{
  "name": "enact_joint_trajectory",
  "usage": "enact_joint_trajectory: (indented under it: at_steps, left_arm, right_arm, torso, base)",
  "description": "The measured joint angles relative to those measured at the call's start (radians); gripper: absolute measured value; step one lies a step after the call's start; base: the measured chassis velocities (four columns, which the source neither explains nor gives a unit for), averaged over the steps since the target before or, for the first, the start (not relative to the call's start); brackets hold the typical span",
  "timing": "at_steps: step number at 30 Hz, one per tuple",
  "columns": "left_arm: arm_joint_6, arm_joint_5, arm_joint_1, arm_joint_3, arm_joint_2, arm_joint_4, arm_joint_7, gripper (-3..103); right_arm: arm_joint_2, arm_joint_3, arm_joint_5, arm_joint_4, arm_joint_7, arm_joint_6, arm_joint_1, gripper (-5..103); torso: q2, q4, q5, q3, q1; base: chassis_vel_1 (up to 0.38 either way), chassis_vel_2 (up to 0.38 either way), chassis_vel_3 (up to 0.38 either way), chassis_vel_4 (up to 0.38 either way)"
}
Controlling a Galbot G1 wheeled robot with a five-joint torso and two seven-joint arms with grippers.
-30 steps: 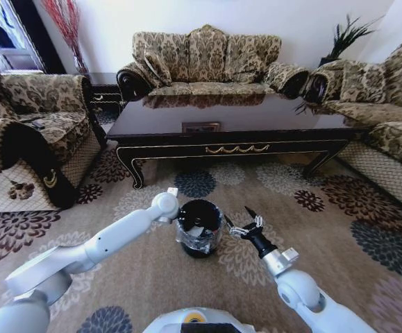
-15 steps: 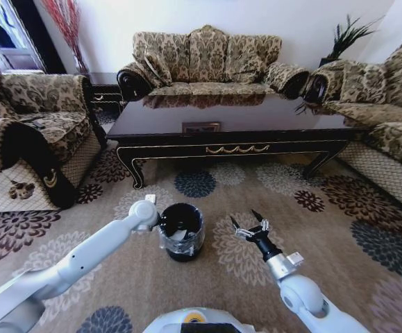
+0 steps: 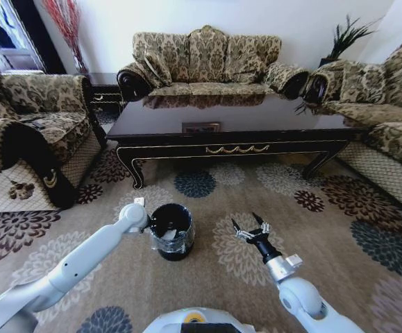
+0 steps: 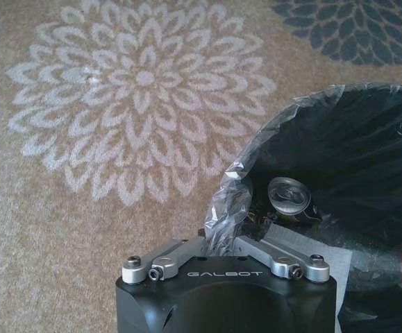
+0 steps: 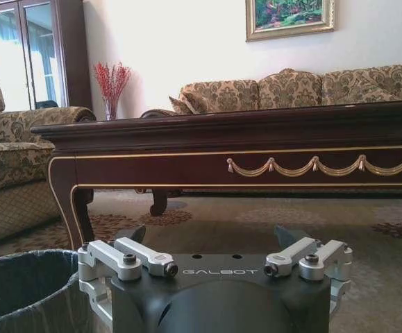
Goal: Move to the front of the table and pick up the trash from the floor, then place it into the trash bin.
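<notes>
Left gripper [image 3: 147, 220]: clamped on the rim of the bin [image 3: 171, 231], holding it
Right gripper [image 3: 250, 227]: fingers spread, empty, above the carpet [image 3: 339, 236]
Bin contents: can [image 4: 291, 198], bottle [image 4: 395, 267]
Table [image 3: 228, 128]: beyond

Trash bin [image 3: 171, 232]: black, cylindrical, plastic-lined, upright on the floor [image 3: 339, 229], a patterned beige carpet, in front of the table [image 3: 228, 132]. Inside: a can [image 4: 290, 197], white paper and a red-capped bottle [image 4: 395, 267]. Table: long, glossy dark wood, gold trim.

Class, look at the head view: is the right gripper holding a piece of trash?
No: the right gripper hangs over the floor with its fingers spread and nothing between them, right of the trash bin.
</notes>
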Motion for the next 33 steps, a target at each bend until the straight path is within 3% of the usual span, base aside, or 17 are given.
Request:
enact_joint_trajectory:
  at_steps: [3, 5, 7, 10, 11, 13, 15, 16, 20, 26, 28, 31, 33]
  left_arm:
    - [0.000, 0.000, 0.005, -0.008, 0.000, -0.001, 0.000, -3]
    - [0.000, 0.000, 0.008, -0.011, -0.001, -0.003, -0.009, 7]
    - [0.000, 0.000, 0.008, -0.012, -0.001, -0.004, -0.010, 7]
    - [0.000, 0.000, 0.009, -0.017, -0.002, -0.012, -0.015, 23]
    - [0.000, 0.000, 0.009, -0.017, -0.002, -0.012, -0.015, 23]
    - [0.000, 0.000, 0.007, -0.018, -0.002, -0.020, -0.016, 33]
    - [0.000, 0.000, 0.005, -0.018, -0.002, -0.022, -0.016, 33]
    - [0.000, 0.001, 0.001, -0.018, -0.002, -0.030, -0.016, 44]
    - [0.000, 0.007, -0.005, -0.021, -0.001, -0.045, -0.016, 55]
    - [0.000, 0.040, 0.011, -0.066, 0.009, -0.100, 0.022, 82]
    - [0.000, 0.051, 0.016, -0.075, 0.013, -0.107, 0.032, 82]
    - [0.000, 0.139, 0.049, -0.122, 0.043, -0.137, 0.113, 97]
    - [0.000, 0.165, 0.063, -0.141, 0.051, -0.146, 0.140, 99]
  right_arm:
    - [-0.003, 0.000, 0.001, 0.002, 0.000, 0.000, 0.003, 100]
    - [-0.006, 0.000, 0.002, 0.002, 0.000, 0.000, 0.002, 100]
    - [-0.006, 0.001, 0.002, 0.002, 0.000, 0.000, 0.002, 100]
    - [-0.005, -0.001, 0.001, 0.005, 0.000, 0.000, -0.002, 100]
    - [-0.005, -0.001, 0.001, 0.005, 0.000, 0.000, -0.002, 100]
    - [-0.004, -0.003, -0.001, 0.007, 0.000, 0.000, -0.005, 100]
    - [-0.004, -0.003, -0.001, 0.007, 0.000, 0.000, -0.006, 100]
    - [-0.004, -0.005, -0.001, 0.007, 0.000, 0.000, -0.005, 100]
    - [-0.004, -0.008, -0.001, 0.009, 0.000, -0.001, -0.004, 100]
    - [-0.004, -0.009, -0.003, 0.016, 0.002, -0.003, -0.007, 100]
    - [-0.004, -0.008, -0.003, 0.016, 0.003, -0.003, -0.007, 100]
    - [-0.003, 0.001, 0.005, 0.030, 0.013, -0.004, -0.019, 100]
    - [-0.003, 0.006, 0.009, 0.035, 0.014, -0.004, -0.025, 100]
  torso:
    - [0.000, 0.0000, 0.0000, 0.000, 0.000]
    - [0.000, 0.0005, -0.0003, 0.000, 0.000]
    - [0.000, 0.0004, -0.0003, 0.000, 0.000]
    - [0.000, 0.0002, -0.0001, 0.000, 0.000]
    - [0.000, 0.0002, -0.0001, 0.000, 0.000]
    - [0.000, 0.0004, -0.0001, 0.000, 0.000]
    - [0.000, 0.0004, -0.0001, 0.000, 0.000]
    - [0.000, 0.0004, -0.0001, 0.000, 0.000]
    - [0.000, 0.0001, 0.0000, 0.000, 0.000]
    - [0.000, 0.0001, 0.0000, 0.000, 0.000]
    - [0.000, 0.0002, 0.0000, 0.000, 0.000]
    - [0.000, 0.0002, -0.0001, 0.000, 0.000]
    - [0.000, 0.0003, -0.0001, 0.000, 0.000]
  base:
    - [0.000, 0.000, 0.000, 0.000]
    - [0.000, 0.000, 0.000, 0.000]
    - [0.000, 0.000, 0.000, 0.000]
    - [0.000, 0.000, 0.000, 0.000]
    - [0.000, 0.000, 0.000, 0.000]
    - [0.000, 0.000, 0.000, 0.000]
    - [0.000, 0.000, 0.000, 0.000]
    - [0.000, 0.000, 0.000, 0.000]
    - [0.000, 0.000, 0.000, 0.000]
    - [0.000, 0.000, 0.000, 0.000]
    - [0.000, 0.000, 0.000, 0.000]
    - [0.000, 0.000, 0.000, 0.000]
    - [0.000, 0.000, 0.000, 0.000]
